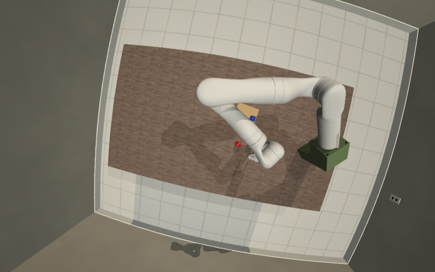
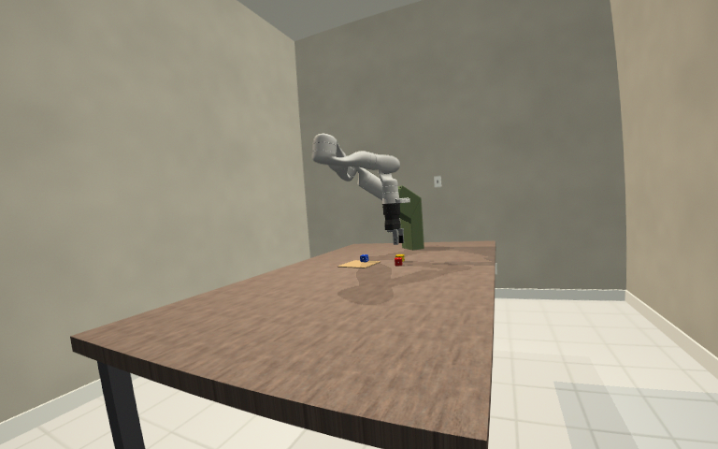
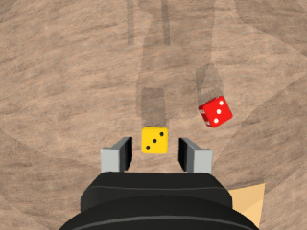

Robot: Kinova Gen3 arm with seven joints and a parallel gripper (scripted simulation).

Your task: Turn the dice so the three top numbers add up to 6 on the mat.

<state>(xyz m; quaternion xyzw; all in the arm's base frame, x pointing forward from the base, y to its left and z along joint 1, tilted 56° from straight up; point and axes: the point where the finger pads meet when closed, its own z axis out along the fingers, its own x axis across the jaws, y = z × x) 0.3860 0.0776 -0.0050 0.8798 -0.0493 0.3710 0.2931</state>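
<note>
My gripper (image 2: 397,242) (image 3: 155,149) is open and empty, pointing down above the yellow die, its fingers on either side of it in the wrist view. The yellow die (image 3: 154,134) (image 2: 400,256) lies flat on the table with three pips up; the arm hides it in the top view. The red die (image 1: 238,144) (image 2: 397,262) (image 3: 212,112) lies on the table off the mat, also three up. The blue die (image 1: 252,118) (image 2: 364,258) sits on the tan mat (image 1: 246,110) (image 2: 349,265) (image 3: 249,195), near an edge, seemingly one pip up. The arm partly covers the mat in the top view.
The wooden table (image 1: 153,96) (image 2: 317,339) carries the arm's green base (image 1: 330,157) (image 2: 415,227) at one end. The arm's forearm (image 1: 243,126) passes above the space between the mat and the red die in the top view. Arm shadows cross the table.
</note>
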